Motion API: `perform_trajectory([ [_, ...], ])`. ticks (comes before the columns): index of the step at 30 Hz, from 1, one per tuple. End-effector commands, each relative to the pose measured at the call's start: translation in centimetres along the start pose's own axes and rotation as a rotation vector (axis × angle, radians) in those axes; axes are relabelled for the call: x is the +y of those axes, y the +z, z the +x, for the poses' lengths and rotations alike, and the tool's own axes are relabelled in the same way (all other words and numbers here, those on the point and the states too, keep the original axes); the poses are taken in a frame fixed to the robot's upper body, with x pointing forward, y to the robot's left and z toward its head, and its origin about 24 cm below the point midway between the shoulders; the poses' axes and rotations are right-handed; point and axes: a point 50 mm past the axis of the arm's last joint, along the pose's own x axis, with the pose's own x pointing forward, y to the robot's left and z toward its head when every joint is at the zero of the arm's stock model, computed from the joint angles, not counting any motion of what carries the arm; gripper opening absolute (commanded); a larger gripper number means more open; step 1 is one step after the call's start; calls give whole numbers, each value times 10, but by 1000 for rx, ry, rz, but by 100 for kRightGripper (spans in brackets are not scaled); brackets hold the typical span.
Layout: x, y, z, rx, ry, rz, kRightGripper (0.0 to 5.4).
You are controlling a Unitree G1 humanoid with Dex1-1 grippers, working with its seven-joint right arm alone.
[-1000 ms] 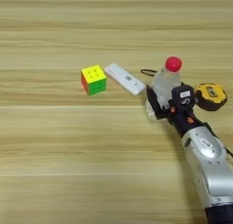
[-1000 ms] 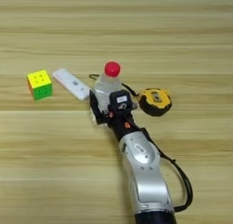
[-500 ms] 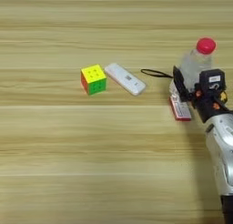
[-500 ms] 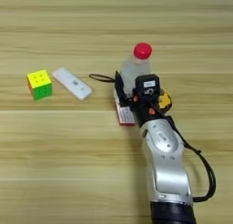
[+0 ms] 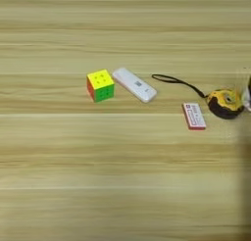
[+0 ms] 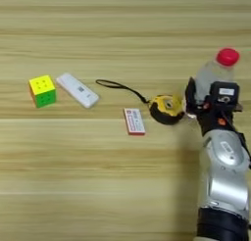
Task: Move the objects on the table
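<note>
My right gripper (image 6: pixel 203 91) is shut on the clear red-capped bottle (image 6: pixel 212 72), holding it roughly upright just right of the yellow-black tape measure (image 6: pixel 166 108). Only the right eye view shows the bottle. The tape measure's black strap (image 5: pixel 176 82) trails left toward the long white bar (image 5: pixel 134 84). The multicoloured cube (image 5: pixel 100 85) sits left of that bar. A small flat red-and-white pack (image 5: pixel 194 116) lies on the table (image 5: pixel 98 176) just left of the tape measure. Whether the bottle's base touches the wood is hidden by the gripper.
My silver forearm (image 6: pixel 224 176) rises from the bottom right corner of the right eye view. The objects lie in a loose row across the middle of the light wooden planks.
My arm has carried the bottle to the right, from beside the white bar to past the tape measure. The pack and the tape measure now show in full. The other objects stayed put.
</note>
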Motion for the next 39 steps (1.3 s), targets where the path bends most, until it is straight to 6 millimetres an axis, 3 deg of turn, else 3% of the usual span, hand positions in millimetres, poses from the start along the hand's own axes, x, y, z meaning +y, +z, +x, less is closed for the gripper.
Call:
perform_trajectory([
  [1, -19, 37, 18, -176, -75, -37, 317],
  [8, -25, 33, 20, -174, -115, -74, 316],
  [21, -7, -7, 20, -58, -50, -68, 316],
  [28, -2, -13, 19, -53, -38, -63, 316],
  [29, -2, -13, 19, -54, -39, -63, 352],
  [39, 1, -12, 18, -63, -41, -62, 466],
])
